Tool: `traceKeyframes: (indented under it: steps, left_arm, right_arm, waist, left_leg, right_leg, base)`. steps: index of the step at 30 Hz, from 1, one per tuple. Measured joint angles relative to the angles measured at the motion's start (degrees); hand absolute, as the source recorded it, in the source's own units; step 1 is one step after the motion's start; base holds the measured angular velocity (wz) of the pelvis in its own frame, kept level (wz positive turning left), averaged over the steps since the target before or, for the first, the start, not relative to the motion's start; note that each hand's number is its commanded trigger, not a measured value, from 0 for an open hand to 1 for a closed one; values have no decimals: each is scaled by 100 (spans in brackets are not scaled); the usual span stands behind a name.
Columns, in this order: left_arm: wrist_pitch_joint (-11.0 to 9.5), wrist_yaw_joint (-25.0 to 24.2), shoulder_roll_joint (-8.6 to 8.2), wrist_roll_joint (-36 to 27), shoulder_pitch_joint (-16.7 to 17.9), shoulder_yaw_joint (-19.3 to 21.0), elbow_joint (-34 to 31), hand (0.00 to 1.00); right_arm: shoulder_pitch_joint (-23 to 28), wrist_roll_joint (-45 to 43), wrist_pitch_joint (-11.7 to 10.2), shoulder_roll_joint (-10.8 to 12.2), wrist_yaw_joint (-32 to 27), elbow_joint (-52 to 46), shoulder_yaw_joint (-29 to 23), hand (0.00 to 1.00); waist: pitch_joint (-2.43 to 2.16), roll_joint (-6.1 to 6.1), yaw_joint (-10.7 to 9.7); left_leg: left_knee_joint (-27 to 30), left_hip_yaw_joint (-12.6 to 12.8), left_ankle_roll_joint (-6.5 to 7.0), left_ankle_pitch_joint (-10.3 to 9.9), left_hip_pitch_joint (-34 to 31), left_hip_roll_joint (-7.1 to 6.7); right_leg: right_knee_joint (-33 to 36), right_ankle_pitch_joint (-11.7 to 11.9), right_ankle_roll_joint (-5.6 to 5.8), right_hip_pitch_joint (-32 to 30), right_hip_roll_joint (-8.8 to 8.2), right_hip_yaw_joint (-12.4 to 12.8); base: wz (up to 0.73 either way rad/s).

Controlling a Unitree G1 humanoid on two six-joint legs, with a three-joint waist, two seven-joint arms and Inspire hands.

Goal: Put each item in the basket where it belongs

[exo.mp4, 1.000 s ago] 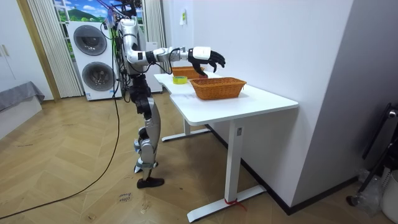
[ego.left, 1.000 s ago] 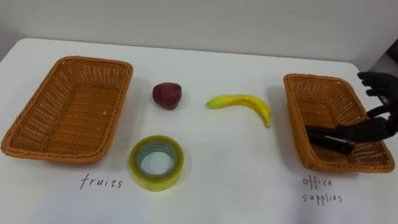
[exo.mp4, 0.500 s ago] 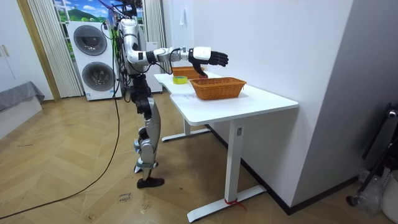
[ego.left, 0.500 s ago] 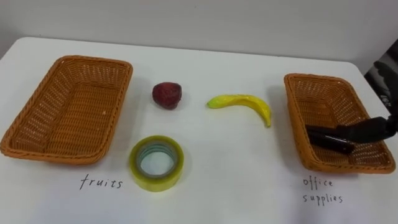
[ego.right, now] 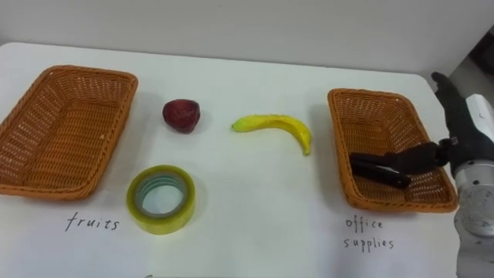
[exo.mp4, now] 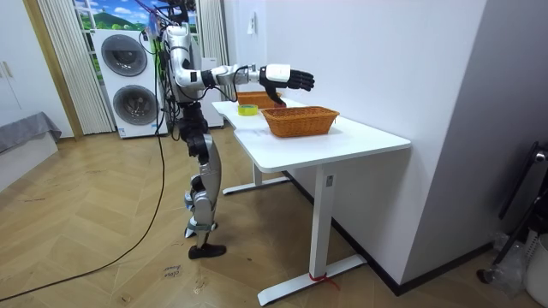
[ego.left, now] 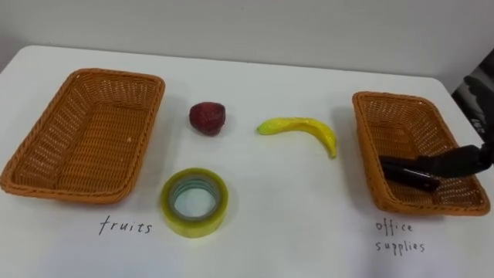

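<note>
R hand (ego.right: 465, 127) still at office basket (ego.right: 369, 94); fingers now straightened, spread.

You've got soft, even lighting here. The white table (ego.left: 270, 232) is bright but has no harsh glare, and the tape roll (ego.left: 194, 202) and banana (ego.left: 305, 130) cast only faint shadows hugging their near edges. The room view's evenly lit too.

Right hand (exo.mp4: 287, 79) still at the right basket (exo.mp4: 300, 121), fingers (exo.mp4: 305, 81) straight instead of curled a second ago.
</note>
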Motion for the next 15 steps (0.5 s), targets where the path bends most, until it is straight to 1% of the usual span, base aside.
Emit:
traceKeyframes:
  steps: [4,6,7,10,15]
  left_arm:
    - [-53,33,-1,-3,-44,-10,31,0]
    - [-60,61,2,4,-67,-10,52,0]
    - [-60,64,10,6,-71,-10,46,0]
    - [-52,144,12,6,-102,-25,45,0]
    - [-41,187,12,1,-100,-38,31,0]
  right_arm:
    - [-33,367,-2,0,-14,0,1,0]
    - [-88,655,-6,-1,-42,-7,5,0]
    - [-88,867,-6,-1,-49,-53,25,0]
    - [-91,1212,-9,-1,-31,-77,108,0]
    - [-220,1588,-7,-2,34,-78,321,0]
  waist:
    - [4,-7,92]
    - [23,5,108]
    - [29,4,152]
    - [35,-15,230]
    - [29,-28,250]
  left_leg:
    - [1,-2,0,0,-5,5]
    - [3,-3,0,0,-11,10]
    - [2,-3,0,0,-19,10]
    - [1,-5,0,0,-22,9]
    - [1,-10,2,2,-28,1]
  right_leg:
    - [46,0,0,-33,-15,7]
    - [82,0,0,-54,-16,8]
    - [82,-1,0,-65,-17,7]
    - [81,-1,0,-66,-18,6]
    - [78,-1,0,-64,-17,-2]
  base:
    - [-1]
    - [0]
    - [0]
    - [0]
    - [0]
